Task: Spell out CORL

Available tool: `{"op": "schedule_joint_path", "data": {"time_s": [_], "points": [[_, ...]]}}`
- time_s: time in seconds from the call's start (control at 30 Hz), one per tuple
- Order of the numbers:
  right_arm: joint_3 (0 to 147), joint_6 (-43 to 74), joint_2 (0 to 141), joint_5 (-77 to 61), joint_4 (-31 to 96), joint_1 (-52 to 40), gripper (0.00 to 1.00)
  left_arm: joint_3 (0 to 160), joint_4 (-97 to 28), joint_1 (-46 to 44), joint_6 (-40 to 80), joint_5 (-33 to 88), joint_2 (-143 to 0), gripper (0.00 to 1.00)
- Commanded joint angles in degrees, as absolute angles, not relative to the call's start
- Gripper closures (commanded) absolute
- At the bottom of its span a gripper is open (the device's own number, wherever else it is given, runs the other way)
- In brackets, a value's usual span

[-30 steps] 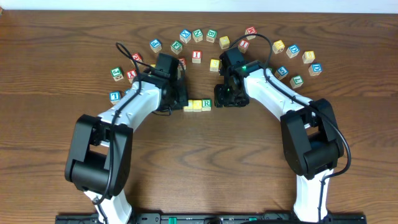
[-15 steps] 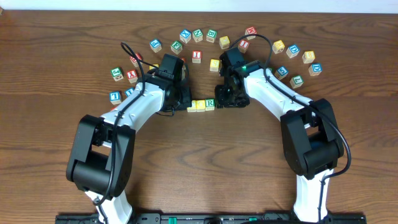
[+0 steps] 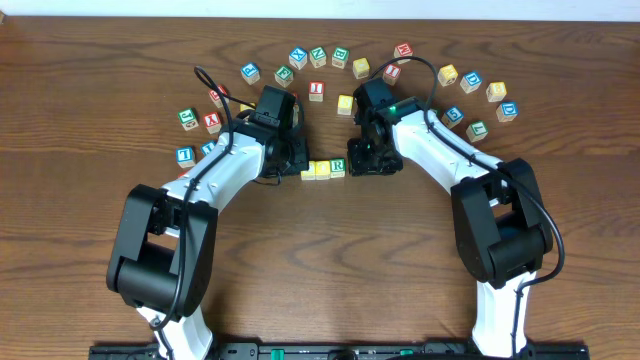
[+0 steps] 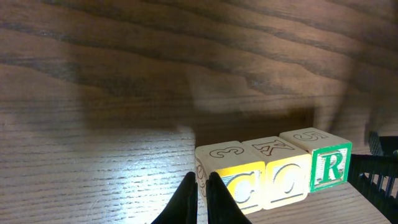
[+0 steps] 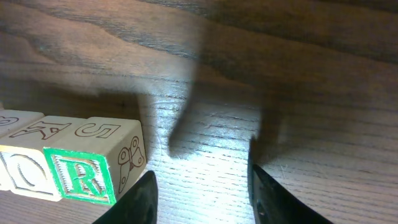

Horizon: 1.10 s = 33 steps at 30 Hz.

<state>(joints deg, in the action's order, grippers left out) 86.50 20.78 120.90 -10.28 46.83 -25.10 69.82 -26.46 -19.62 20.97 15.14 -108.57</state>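
Now, three wooden cubes on grained tabletop; left pincer closed, right pincer ajar, both empty.

the overhead view is evenly lit and sharp, with soft shadows on the table. in both wrist views a bright patch falls on the near wood and the far wood is dim. the yellow blocks are washed out by glare, the close fingers blurred.

The tabletop is dark brown with streaky wood grain. The C block and O block show yellow faces with pale letters; the R block carries a green letter inside a green border.
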Motion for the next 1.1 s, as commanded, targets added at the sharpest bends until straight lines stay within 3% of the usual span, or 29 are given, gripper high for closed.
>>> {"op": "schedule_joint_path", "data": {"time_s": [0.0,0.43,0.8,1.07], "points": [[87.4,21.2,119.2,-9.6,46.5,-26.0,0.59,69.4,-26.0,-19.7,20.6,15.4,-109.3,0.92],[87.4,21.6,119.2,-8.9,45.2,-29.0,0.59,69.4,-26.0,-19.7,20.6,15.4,-109.3,0.92],[87.5,21.9,118.9,-9.0,45.5,-28.6,0.65,69.7,-26.2,-19.7,20.6,15.4,-109.3,0.93],[88.5,21.5,114.8,-8.9,46.7,-26.0,0.63,73.9,-29.5,-17.8,17.6,15.4,-107.9,0.93]]}}
